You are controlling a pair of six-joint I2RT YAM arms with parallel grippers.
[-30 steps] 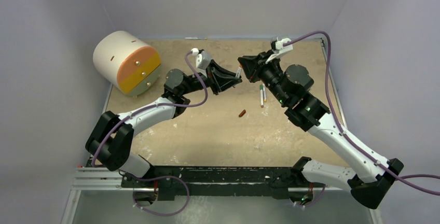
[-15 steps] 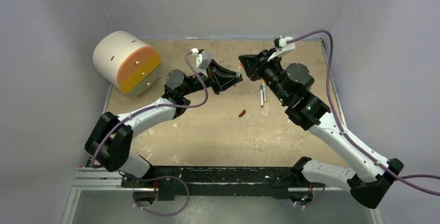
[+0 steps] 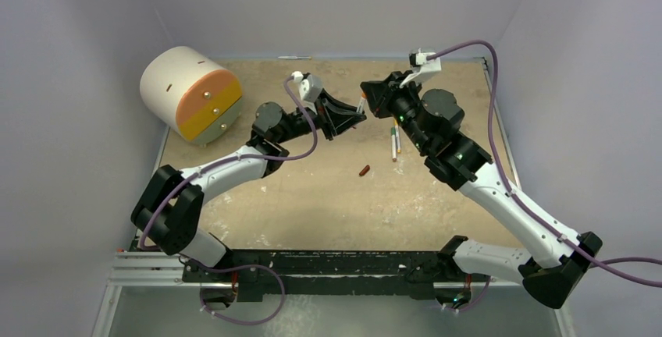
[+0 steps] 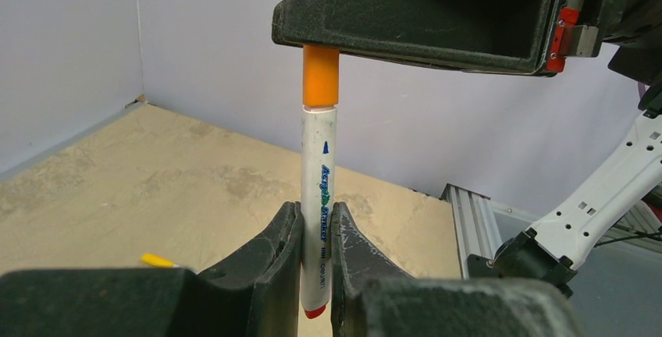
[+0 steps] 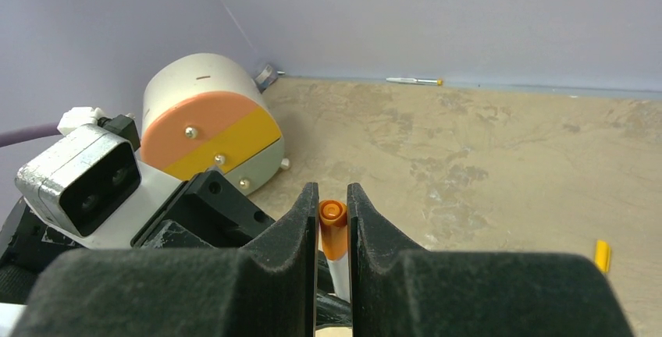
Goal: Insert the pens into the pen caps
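While the left gripper (image 4: 316,235) clamps the pen (image 4: 320,150) low down and the right gripper (image 5: 332,195) pinches the orange cap (image 5: 334,232), both look light, stiff, slick.

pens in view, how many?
4 pens: one held in the left gripper; two side by side on the table by the right arm; one at the far wall. Arms could hide more.
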